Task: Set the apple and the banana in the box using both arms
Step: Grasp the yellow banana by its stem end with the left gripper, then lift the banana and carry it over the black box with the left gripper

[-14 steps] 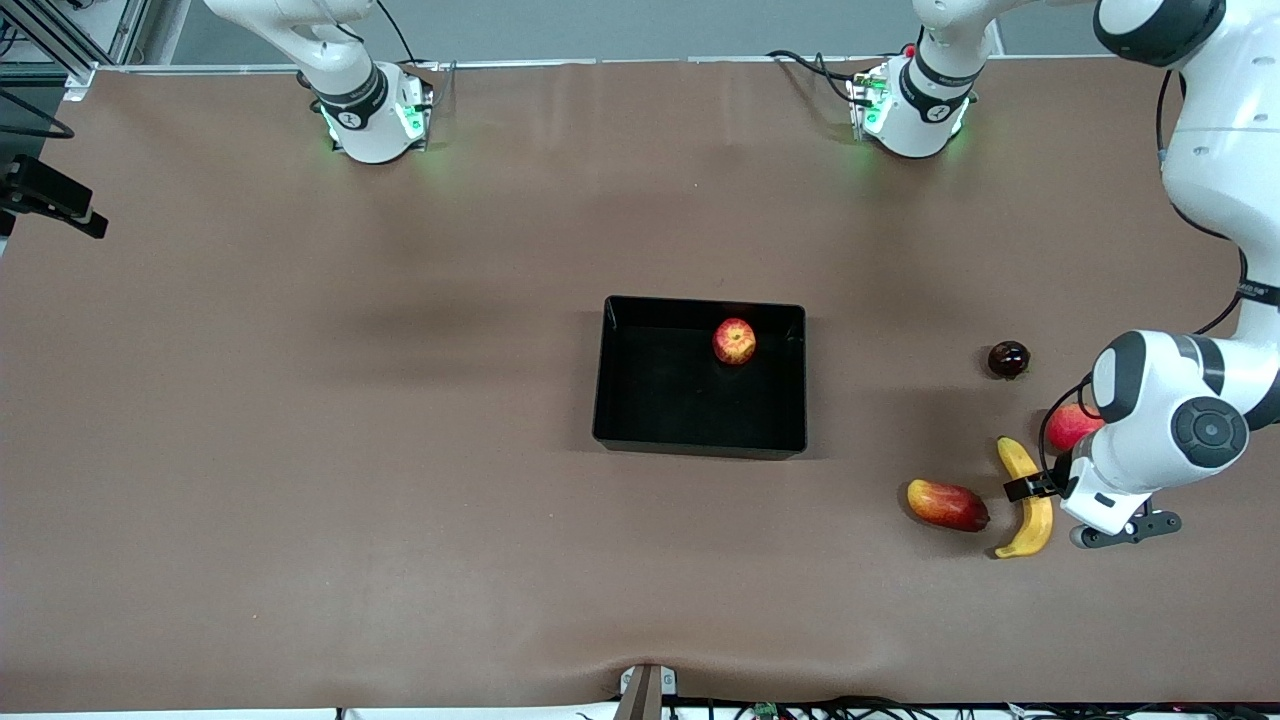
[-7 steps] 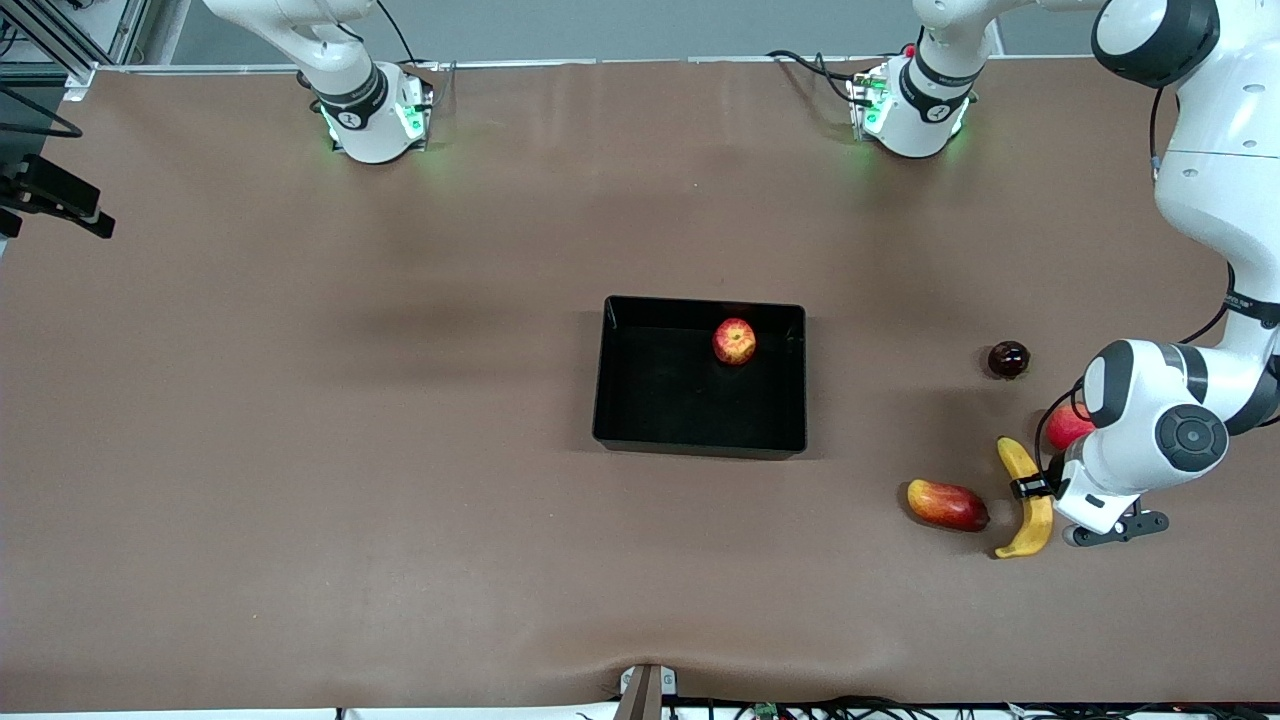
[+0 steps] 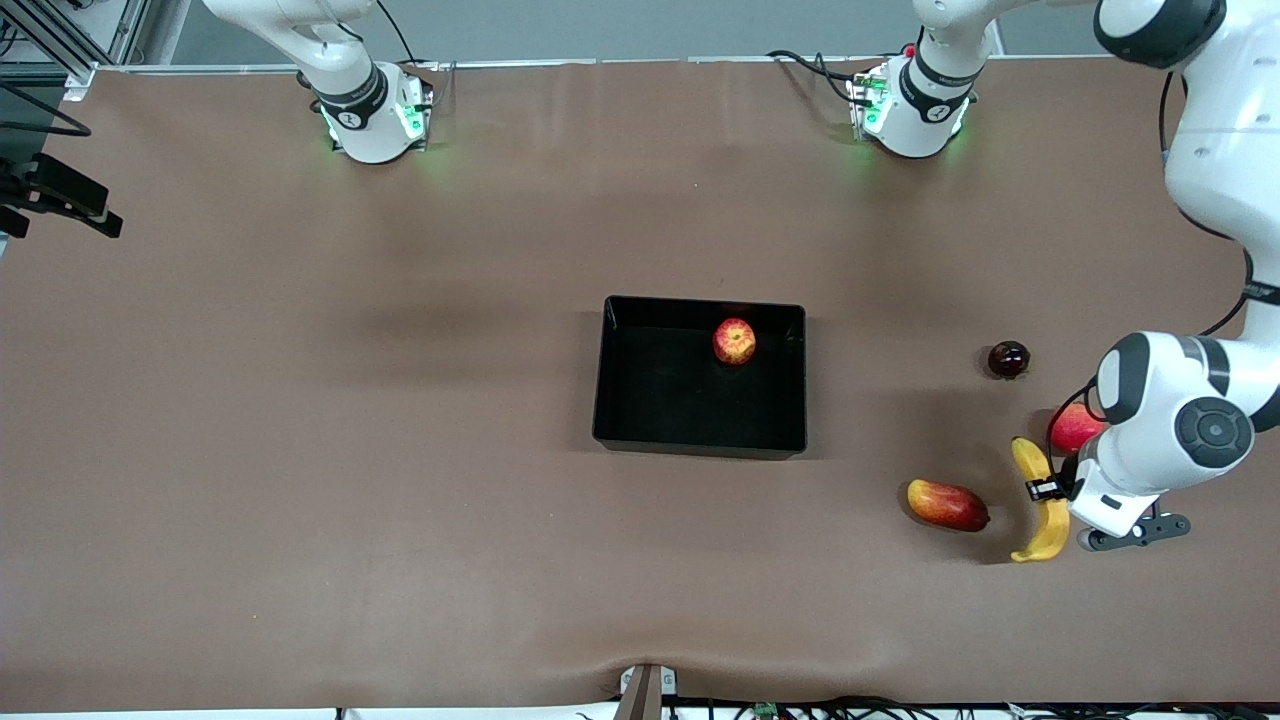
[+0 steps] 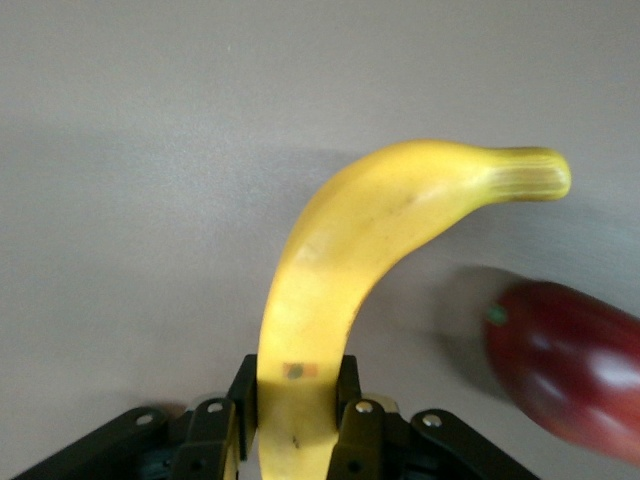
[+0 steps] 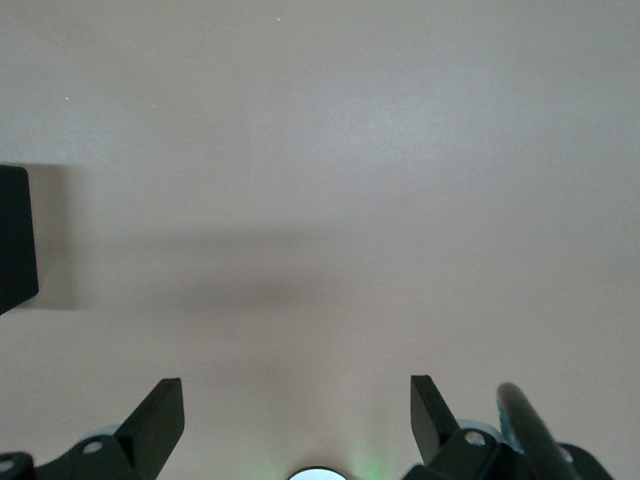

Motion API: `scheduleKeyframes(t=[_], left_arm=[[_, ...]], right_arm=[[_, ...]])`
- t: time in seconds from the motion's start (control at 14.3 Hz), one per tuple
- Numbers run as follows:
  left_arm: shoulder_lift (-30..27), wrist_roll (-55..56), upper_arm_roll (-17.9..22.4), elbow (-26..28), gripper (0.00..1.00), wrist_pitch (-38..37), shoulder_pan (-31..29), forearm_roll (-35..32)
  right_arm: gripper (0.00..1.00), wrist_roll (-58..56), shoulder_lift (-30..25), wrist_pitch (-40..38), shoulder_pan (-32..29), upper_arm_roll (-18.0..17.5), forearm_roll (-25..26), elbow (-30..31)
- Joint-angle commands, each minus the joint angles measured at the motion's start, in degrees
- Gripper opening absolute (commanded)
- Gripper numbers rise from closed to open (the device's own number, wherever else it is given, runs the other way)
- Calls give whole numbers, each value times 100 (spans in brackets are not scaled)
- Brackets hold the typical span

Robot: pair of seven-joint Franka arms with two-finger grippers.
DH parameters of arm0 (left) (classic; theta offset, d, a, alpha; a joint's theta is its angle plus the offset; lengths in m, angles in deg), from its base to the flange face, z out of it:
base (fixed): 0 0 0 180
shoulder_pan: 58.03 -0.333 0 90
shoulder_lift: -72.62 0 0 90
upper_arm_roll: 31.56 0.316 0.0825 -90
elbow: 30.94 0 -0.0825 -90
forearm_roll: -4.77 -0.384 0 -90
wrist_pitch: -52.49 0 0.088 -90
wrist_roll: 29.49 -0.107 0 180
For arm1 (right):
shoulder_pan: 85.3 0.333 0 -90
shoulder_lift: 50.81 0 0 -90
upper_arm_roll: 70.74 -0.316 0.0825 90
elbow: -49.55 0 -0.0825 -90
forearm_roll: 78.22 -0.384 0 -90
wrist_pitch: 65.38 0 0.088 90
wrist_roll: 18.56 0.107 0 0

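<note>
The apple (image 3: 734,341), red streaked with yellow, lies in the black box (image 3: 605,370) at mid-table. My left gripper (image 3: 1050,488) is shut on the yellow banana (image 3: 1042,500) at its middle, at the left arm's end of the table. In the left wrist view the banana (image 4: 360,250) curves out from between the left gripper's (image 4: 297,385) fingers, and a shadow lies under it. My right gripper (image 5: 297,415) is open and empty, high over bare table, with a corner of the box (image 5: 14,235) at the edge of its view.
An oblong red-yellow mango-like fruit (image 3: 947,504) lies beside the banana, toward the box; it also shows in the left wrist view (image 4: 570,365). A pinkish-red round fruit (image 3: 1072,427) sits by the left arm's wrist. A small dark round fruit (image 3: 1008,359) lies farther from the camera.
The left gripper and the banana have shifted a little away from the mango-like fruit, and the banana seems slightly raised. The apple and box have not moved.
</note>
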Motion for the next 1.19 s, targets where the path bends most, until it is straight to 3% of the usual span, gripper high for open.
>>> scheduleKeyframes(t=[0.0,0.42,0.91,1.12], left_arm=[[-751,74,-361,164,0,-631,-22,327],[-981,1505,-1863,155,0,-1239,266,514],[-735,3527,-1847,85,0,-1257,2339,461],[-499,4019,-1751,24,0,-1161,2807,452]], right_arm=[[100,-44,-107,-5,21,61,-70,86],[100,-44,-107,-5,21,52,-70,86],[100,-35,-107,-5,30,61,-70,86],[100,-44,-107,-14,12,61,-70,95]])
